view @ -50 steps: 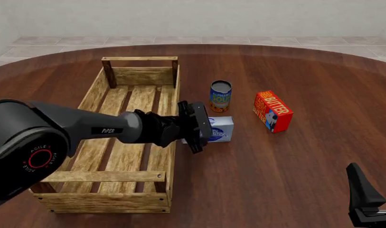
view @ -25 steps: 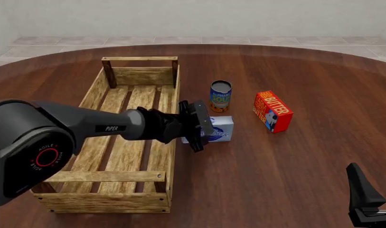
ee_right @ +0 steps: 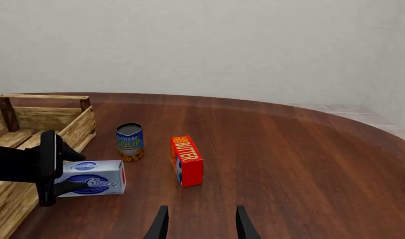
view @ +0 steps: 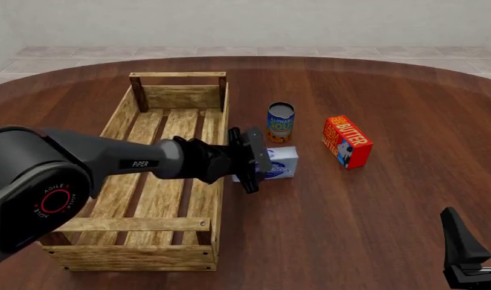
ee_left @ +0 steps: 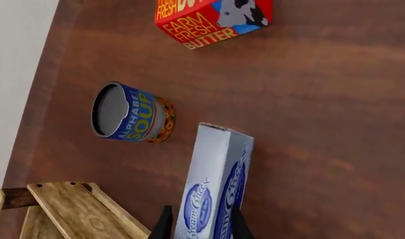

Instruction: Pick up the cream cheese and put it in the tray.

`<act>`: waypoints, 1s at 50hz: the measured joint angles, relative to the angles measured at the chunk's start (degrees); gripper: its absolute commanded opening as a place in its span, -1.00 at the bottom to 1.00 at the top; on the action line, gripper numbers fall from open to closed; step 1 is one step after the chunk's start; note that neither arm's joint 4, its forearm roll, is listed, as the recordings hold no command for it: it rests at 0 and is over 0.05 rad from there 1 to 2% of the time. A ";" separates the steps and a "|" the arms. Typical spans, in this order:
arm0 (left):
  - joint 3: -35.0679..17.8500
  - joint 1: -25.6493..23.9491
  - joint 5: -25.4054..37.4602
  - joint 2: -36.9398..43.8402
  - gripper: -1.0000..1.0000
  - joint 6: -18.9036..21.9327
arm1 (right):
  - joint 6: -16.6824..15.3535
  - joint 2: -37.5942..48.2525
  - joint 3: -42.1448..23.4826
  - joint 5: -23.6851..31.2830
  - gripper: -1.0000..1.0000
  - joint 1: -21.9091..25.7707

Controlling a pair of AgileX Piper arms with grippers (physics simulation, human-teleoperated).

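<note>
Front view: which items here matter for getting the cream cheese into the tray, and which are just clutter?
Part of the job:
- cream cheese, lying on the table beside the tray
- tray, the wooden slat crate
- left gripper, jaws around the box's end

Just lying about:
- soup can, upright behind the box
- butter box
- right gripper, idle, open

round dark wood table — plain pale wall, light tiled floor behind
</note>
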 measured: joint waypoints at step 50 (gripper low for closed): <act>13.21 -4.57 -6.62 -12.92 -1.00 -7.37 | 0.00 0.00 0.00 0.00 1.00 0.00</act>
